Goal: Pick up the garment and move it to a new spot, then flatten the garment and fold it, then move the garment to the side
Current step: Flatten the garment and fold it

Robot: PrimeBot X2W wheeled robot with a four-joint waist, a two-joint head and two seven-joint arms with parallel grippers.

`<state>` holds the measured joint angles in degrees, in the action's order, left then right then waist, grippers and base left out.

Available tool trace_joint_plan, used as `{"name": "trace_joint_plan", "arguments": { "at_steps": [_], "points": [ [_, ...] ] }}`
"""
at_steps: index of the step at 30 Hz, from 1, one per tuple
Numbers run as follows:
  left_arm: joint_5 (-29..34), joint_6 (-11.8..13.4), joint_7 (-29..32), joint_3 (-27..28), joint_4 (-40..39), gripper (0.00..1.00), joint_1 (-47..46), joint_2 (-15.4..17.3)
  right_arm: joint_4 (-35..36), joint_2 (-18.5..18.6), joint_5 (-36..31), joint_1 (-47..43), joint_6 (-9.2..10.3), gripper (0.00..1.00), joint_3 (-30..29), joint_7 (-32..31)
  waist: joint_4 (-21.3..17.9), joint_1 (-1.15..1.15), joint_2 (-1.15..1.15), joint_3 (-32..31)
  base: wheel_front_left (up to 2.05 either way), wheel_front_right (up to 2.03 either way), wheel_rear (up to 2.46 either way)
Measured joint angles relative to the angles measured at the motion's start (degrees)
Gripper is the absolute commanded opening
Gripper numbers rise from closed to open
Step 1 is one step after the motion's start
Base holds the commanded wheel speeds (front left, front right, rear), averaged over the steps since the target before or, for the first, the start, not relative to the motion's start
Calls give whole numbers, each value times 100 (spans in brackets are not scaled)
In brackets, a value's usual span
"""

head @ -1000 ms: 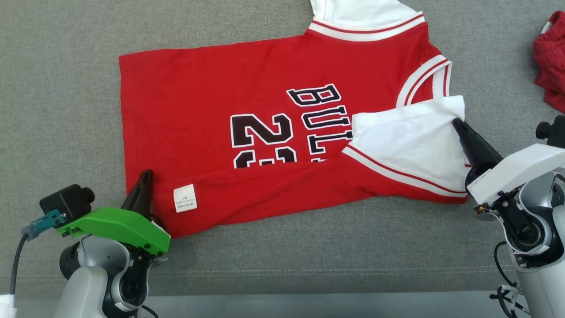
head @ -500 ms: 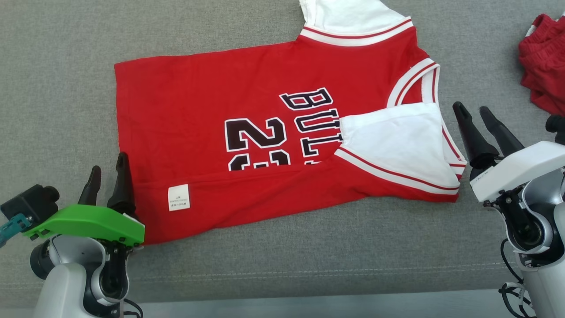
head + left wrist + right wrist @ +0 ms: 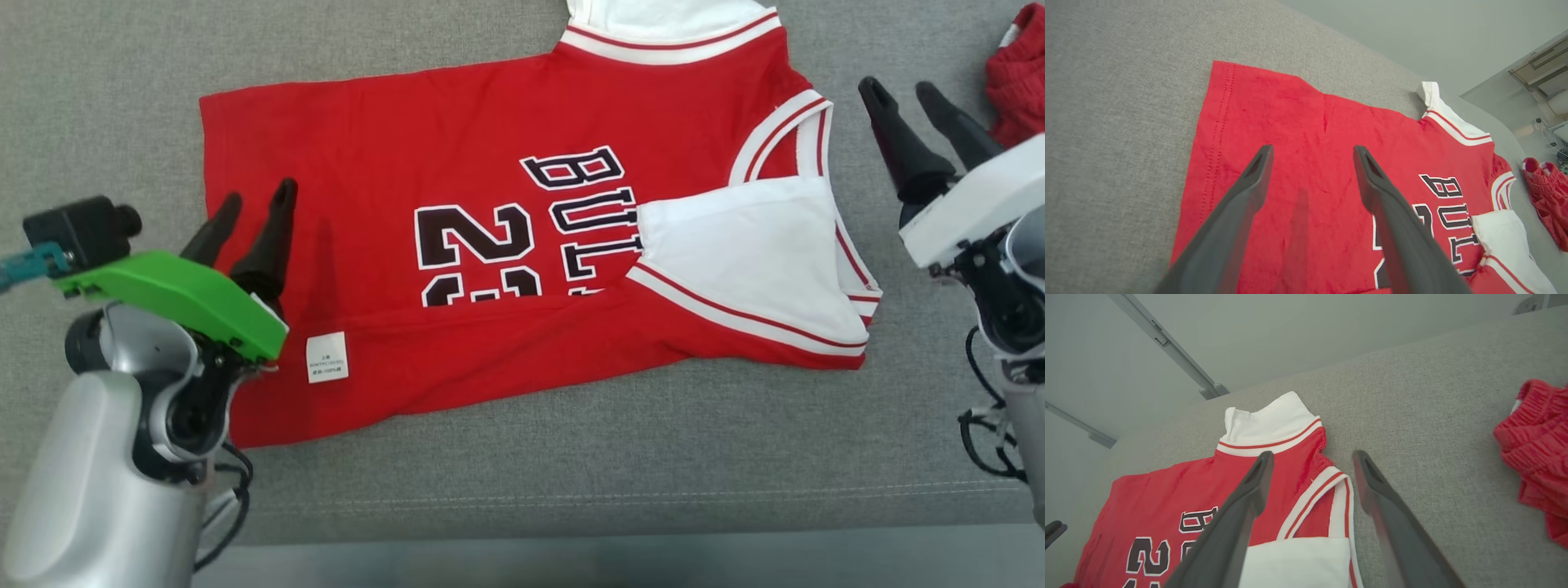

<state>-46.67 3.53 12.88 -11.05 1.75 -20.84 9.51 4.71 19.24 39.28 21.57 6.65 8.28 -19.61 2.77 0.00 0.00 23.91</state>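
Observation:
The garment (image 3: 457, 204) is a red jersey with black lettering and white sleeves, lying on the grey cushion with its near long edge folded over; a white label (image 3: 327, 357) shows on that fold. It also appears in the left wrist view (image 3: 1306, 122) and the right wrist view (image 3: 1167, 498). My left gripper (image 3: 257, 196) hangs open over the hem end, nothing between its fingers (image 3: 1310, 163). My right gripper (image 3: 902, 86) stands open just past the collar end, above bare cushion (image 3: 1310, 465). One white sleeve (image 3: 751, 253) lies folded onto the jersey front.
A second, crumpled red garment (image 3: 1016, 90) lies at the far right (image 3: 1535, 457). The grey cushion (image 3: 571, 457) has a seam along its near edge. A pale wall and metal rail (image 3: 1167, 351) rise behind the cushion.
Both grippers have opened and let go of the jersey's near edge, then risen and moved away from me over its two ends. The folded edge stays where it was laid.

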Motion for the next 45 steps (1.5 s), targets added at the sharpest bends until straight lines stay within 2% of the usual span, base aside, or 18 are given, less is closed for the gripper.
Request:
{"name": "trace_joint_plan", "arguments": {
  "at_steps": [5, 9, 14, 26, 35, 45],
  "points": [
    [-682, -155, 837, 115, 112, 100, -649, 196, -256, 203, -165, 754, 10, 100, 60, -524, 63, 0, 0, 283, 0, 0, 0],
    [-1105, -151, 1321, 514, 215, 100, -1221, 471, -497, 282, -250, 1397, 48, 100, 85, -882, 116, 0, 0, 539, 0, 0, 0],
    [-1757, -142, 1896, 748, 488, 100, -1807, 464, -925, 371, -426, 1864, 51, 100, 223, -1265, 195, 0, 0, 845, 0, 0, 0],
    [-2761, -24, 2709, 1338, 1191, 100, -2436, 623, -1434, 90, -472, 2769, 33, 100, 673, -1642, 332, 1, 0, 1298, 0, 0, 0],
    [-3136, 33, 3231, 1533, 1533, 100, -2591, 770, -1745, -27, -482, 3187, -134, 100, 836, -1678, 317, 1, 0, 1468, 0, 0, 0],
    [-3254, 85, 3556, 1668, 1739, 100, -2762, 1010, -2018, -225, -506, 3580, -312, 100, 971, -1636, 167, 1, 0, 1618, 0, 0, 0]
  ]
}}
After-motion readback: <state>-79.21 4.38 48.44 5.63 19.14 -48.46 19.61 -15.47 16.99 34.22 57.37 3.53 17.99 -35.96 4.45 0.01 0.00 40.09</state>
